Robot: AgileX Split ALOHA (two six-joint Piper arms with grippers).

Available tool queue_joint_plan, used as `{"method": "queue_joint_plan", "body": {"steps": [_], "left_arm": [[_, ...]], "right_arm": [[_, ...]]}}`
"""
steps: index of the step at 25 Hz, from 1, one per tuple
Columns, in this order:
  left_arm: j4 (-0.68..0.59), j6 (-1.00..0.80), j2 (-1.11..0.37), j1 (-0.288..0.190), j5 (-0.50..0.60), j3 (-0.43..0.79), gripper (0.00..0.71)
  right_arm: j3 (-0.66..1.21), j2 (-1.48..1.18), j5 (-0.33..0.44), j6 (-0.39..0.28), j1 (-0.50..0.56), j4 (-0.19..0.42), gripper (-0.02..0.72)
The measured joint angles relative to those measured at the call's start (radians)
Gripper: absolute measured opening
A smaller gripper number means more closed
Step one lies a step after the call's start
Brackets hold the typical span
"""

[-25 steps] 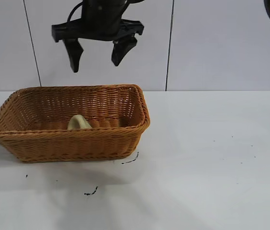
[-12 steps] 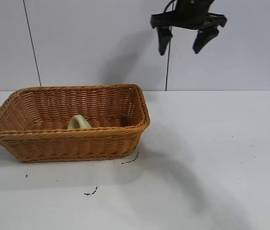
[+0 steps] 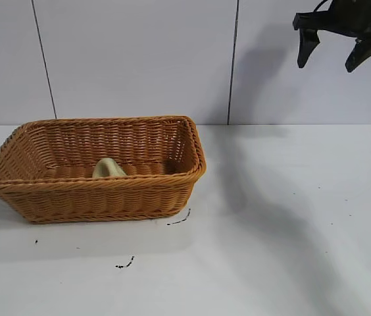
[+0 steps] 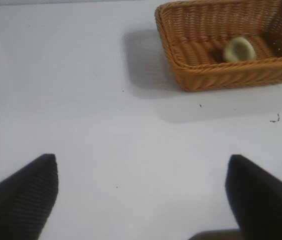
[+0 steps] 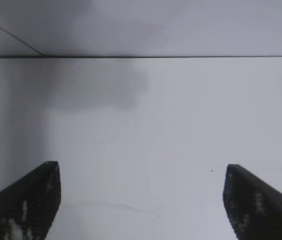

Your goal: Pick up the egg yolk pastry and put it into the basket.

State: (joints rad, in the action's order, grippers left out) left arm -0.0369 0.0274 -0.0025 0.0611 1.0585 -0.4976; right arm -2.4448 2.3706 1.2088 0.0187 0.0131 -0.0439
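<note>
A: Exterior view: the pastry lies inside the basket, on its floor near the front wall, so the drop looks done. The right gripper hangs high at the upper right, well apart from the basket, jaws spread wide and holding nothing

B: And the left arm?

A: Not seen from outside. Left wrist view: the left gripper hovers over bare table, its two fingertips far apart and empty; the basket sits well off, the pastry resting within it. That arm appears parked, clear of the work

B: Right wrist view?

A: The right gripper gapes fully, nothing between the fingers; only table and wall beyond. Basket and pastry are out of that view. Judged from this, the task reads as complete
</note>
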Motion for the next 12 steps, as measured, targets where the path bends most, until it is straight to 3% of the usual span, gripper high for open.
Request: {"method": "queue_joint_plan", "body": {"steps": [5, 12], "left_arm": [[0.000, 0.000, 0.000, 0.000, 0.000, 0.000, 0.693], [0.000, 0.000, 0.000, 0.000, 0.000, 0.000, 0.693]], "right_arm": [[0.248, -0.174, -0.001, 0.008, 0.000, 0.016, 0.635], [0.705, -0.515, -0.001, 0.013, 0.000, -0.014, 0.634]]}}
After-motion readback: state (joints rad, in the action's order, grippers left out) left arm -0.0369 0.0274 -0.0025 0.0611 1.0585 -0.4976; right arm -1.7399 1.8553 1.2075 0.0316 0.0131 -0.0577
